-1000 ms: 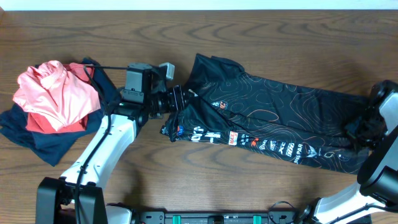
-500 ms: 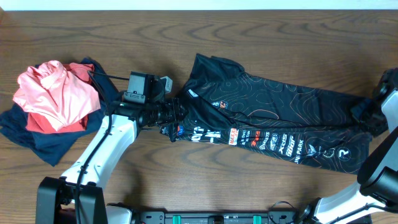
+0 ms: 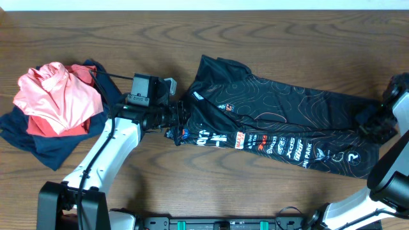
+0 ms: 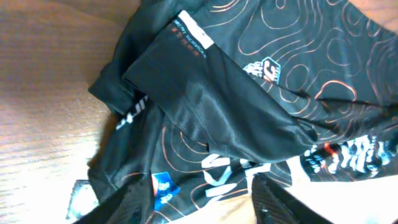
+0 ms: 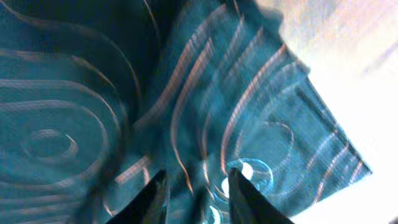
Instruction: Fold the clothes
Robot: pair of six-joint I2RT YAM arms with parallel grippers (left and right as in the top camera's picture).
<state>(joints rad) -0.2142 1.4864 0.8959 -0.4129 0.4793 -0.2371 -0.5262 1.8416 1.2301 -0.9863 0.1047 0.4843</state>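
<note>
At far right, jersey point(image 3: 281, 121) end bunched, partly hidden under right arm point(image 3: 397, 105)

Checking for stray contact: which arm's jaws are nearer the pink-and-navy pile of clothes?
Left. The left jaws sit at the jersey's left end, just right of the pile; the right jaws are at the jersey's far right end, much farther away.

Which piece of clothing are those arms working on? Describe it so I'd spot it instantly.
On the wooden table, skip the heap of clothes at the left. The jersey lies stretched out right of centre. It alone is black, with thin orange contour lines and white lettering.
</note>
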